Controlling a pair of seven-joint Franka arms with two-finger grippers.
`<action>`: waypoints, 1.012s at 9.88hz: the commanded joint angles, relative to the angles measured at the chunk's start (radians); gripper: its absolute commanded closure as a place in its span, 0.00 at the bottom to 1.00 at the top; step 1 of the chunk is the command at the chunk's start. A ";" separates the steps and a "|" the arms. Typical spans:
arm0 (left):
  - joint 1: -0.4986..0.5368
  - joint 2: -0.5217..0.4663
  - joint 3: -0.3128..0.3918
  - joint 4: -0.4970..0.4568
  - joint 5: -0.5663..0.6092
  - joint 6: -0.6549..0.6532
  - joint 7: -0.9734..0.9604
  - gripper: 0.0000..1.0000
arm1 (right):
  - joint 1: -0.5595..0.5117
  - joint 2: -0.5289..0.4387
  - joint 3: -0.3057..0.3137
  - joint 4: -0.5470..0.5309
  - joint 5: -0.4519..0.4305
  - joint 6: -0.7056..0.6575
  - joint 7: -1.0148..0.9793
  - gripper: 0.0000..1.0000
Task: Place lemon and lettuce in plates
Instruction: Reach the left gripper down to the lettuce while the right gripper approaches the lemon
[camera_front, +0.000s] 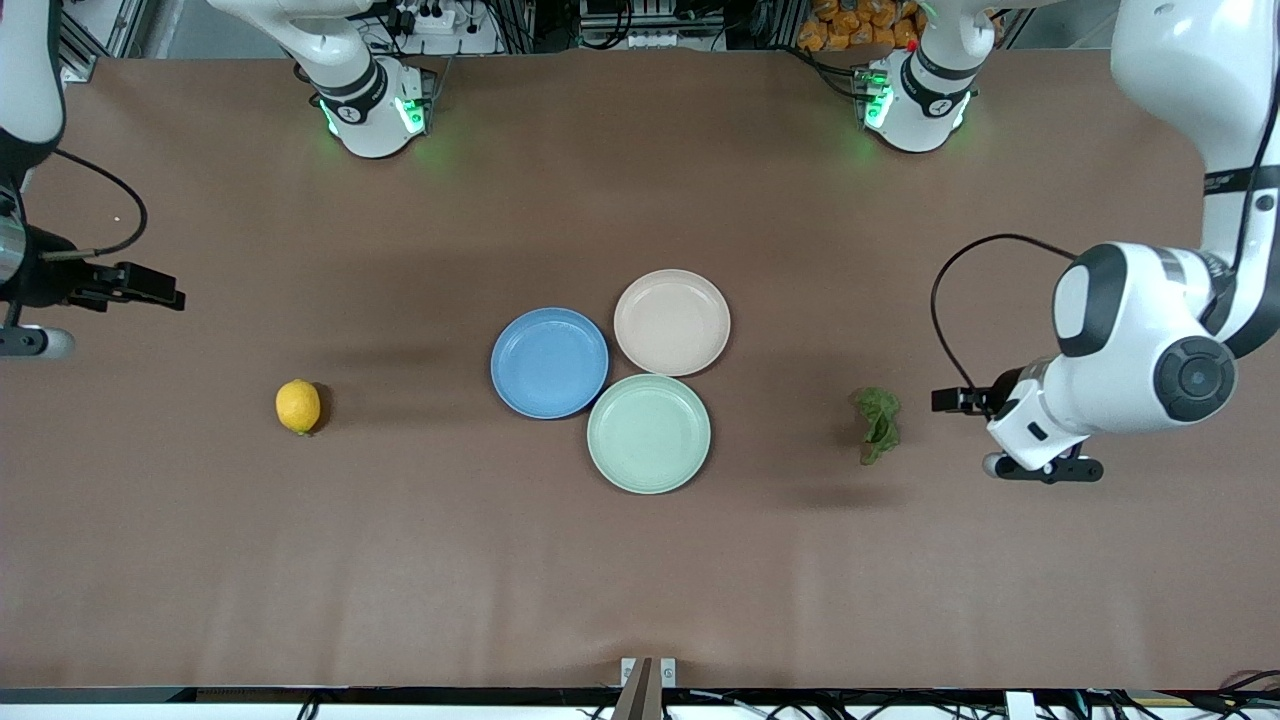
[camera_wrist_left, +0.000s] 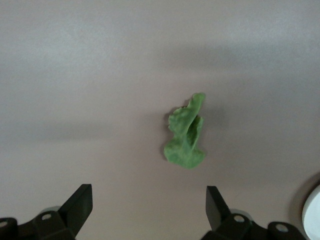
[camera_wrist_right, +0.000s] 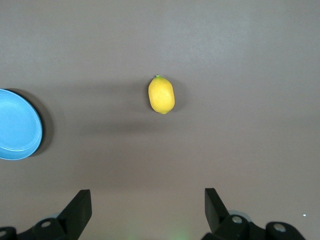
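**Colleague:** What have you got on the desk (camera_front: 640, 580), nearest things first?

**Me:** I count three plates, one lemon and one lettuce leaf. I take the mint-green plate (camera_front: 649, 433) as my landmark; it lies nearest the front camera of the three. The lettuce (camera_front: 877, 424) sits level with it, toward the left arm's end of the desk, well apart from it. The lemon (camera_front: 298, 406) sits about level too, toward the right arm's end, also well apart. Just farther from the camera than the green plate are the blue plate (camera_front: 549, 362), on the lemon's side, and the beige-pink plate (camera_front: 672, 322), farthest of the three. All three plates look bare, and they sit rim to rim in a cluster.

**Colleague:** And the pincers against their targets?

**Me:** I have the left pincer (camera_wrist_left: 149, 210) hanging over bare desk just beside the lettuce, toward the left arm's end; its jaws stand wide apart and grip nothing. In the left wrist view the leaf lies clear of both fingers (camera_wrist_left: 80, 202), crumpled, not touched. The right pincer (camera_wrist_right: 147, 210) is over bare desk at the right arm's end, well apart from the lemon, jaws likewise spread wide and empty. In its wrist view I see the lemon lying on its side, with the blue plate's rim at the edge.
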 joint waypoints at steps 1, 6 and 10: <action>-0.020 0.065 -0.003 0.009 0.004 0.100 -0.055 0.00 | -0.013 0.034 0.011 0.003 0.006 0.018 0.002 0.00; -0.075 0.151 -0.005 -0.048 0.004 0.306 -0.112 0.00 | -0.009 0.088 0.011 -0.034 0.006 0.093 0.000 0.00; -0.069 0.177 -0.002 -0.110 0.012 0.308 -0.133 0.00 | -0.012 0.077 0.014 -0.193 0.008 0.284 0.000 0.00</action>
